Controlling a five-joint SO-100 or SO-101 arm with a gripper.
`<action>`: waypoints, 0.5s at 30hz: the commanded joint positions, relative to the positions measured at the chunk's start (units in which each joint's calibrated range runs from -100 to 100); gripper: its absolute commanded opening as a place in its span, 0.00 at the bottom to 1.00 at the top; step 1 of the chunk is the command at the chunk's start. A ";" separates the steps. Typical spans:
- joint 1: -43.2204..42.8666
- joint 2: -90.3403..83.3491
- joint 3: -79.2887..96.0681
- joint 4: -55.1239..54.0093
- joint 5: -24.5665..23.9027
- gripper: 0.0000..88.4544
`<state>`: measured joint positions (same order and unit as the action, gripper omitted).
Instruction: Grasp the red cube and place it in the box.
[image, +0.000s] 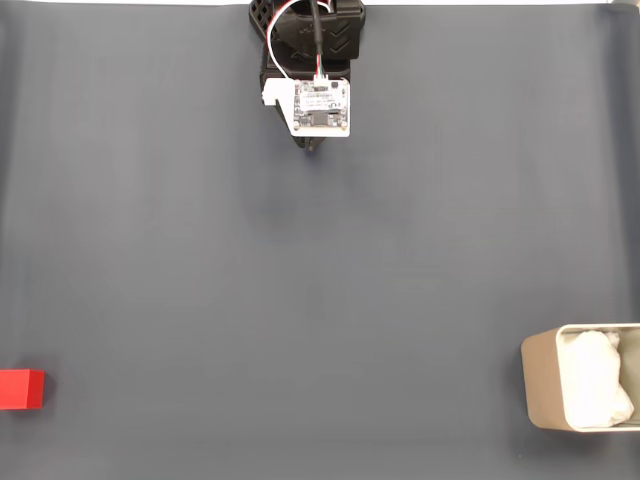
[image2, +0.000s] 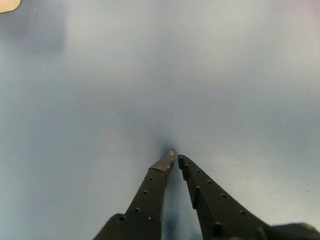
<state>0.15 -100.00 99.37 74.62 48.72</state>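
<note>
The arm (image: 312, 60) sat at the top centre of the fixed view, over the grey mat (image: 300, 300); the gripper (image2: 175, 159) had its jaws nearly together, holding nothing, tips close to the mat; the cube (image: 21, 389) lay at the lower left edge, well apart from the box (image: 540, 395) at the lower right.
</note>
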 joint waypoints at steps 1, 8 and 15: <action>0.35 0.00 0.45 1.28 0.39 0.00; 0.35 0.00 0.45 1.28 0.34 0.00; 0.99 0.09 0.45 -2.08 0.54 0.00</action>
<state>0.15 -100.00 99.37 74.46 48.72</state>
